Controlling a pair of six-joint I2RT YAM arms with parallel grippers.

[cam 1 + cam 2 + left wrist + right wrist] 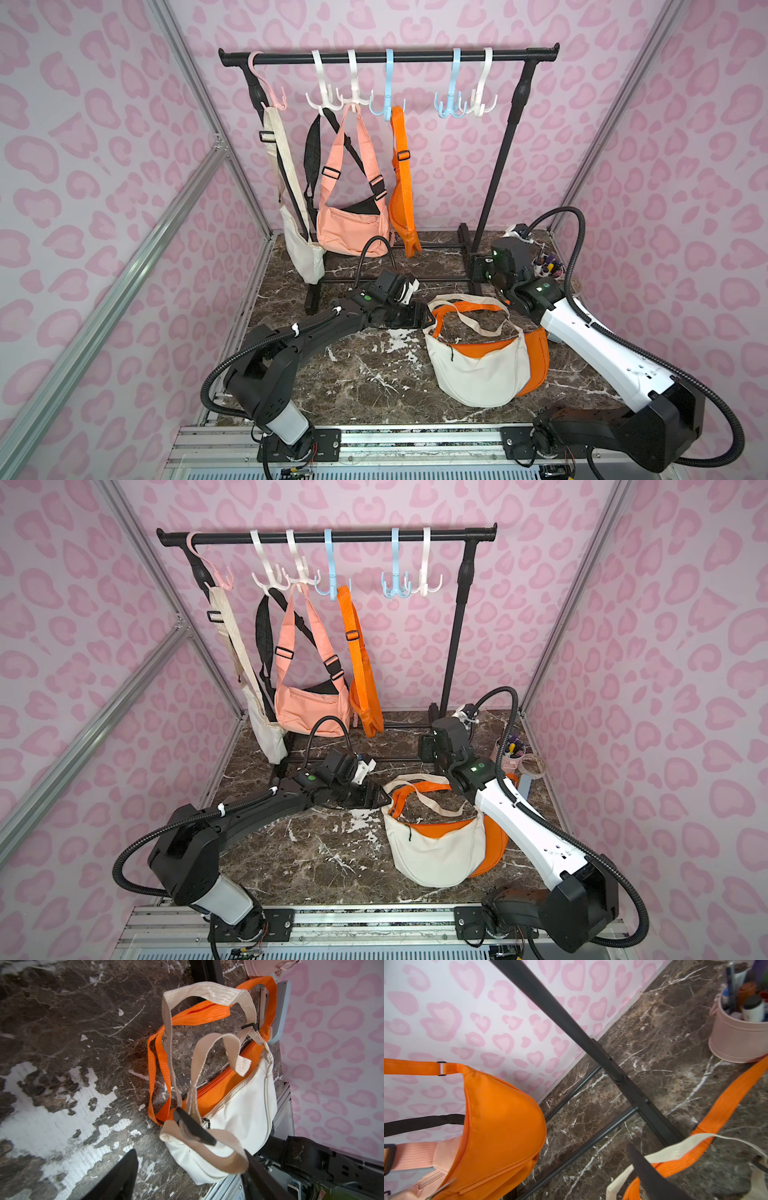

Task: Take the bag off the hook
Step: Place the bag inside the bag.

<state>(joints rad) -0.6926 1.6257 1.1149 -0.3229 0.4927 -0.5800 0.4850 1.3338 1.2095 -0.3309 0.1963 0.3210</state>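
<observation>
**Cream bag down on the marble, its strap over my left finger**

My left gripper (pixel 189 1152) stood low over the marble table (pixel 365 382) with its jaws apart. They pinched nothing. The cream strap (pixel 207 995) was only looped over one finger (pixel 261 1180), and the other finger (pixel 122 1176) hung clear of it above bare stone.

The cream bag (pixel 478 374) lay flat on the table, off the rack and between my two arms. It rested on top of an orange bag (pixel 539 353), whose orange strap (pixel 469 308) curled out beneath the cream one. A black slider (pixel 193 1128) sat on the cream strap close to the bag's near end.

Behind them the black rack (pixel 390 56) carried four more bags. A second cream bag (pixel 301 249) hung from the pink hook (pixel 266 89). Next came a black bag (pixel 311 158) and a salmon bag (pixel 349 224) on white hooks (pixel 353 93). A hanging orange bag (pixel 401 199) was on the blue hook (pixel 388 99).

My right gripper (pixel 483 269) was near the rack's right foot. Its wrist view showed only one finger (pixel 652 1178), over the two straps on the table, but its jaws were apart. A pink cup (pixel 737 1039) of bottles and pens stood nearby. Whatever print they bore was too blurred to read.
</observation>
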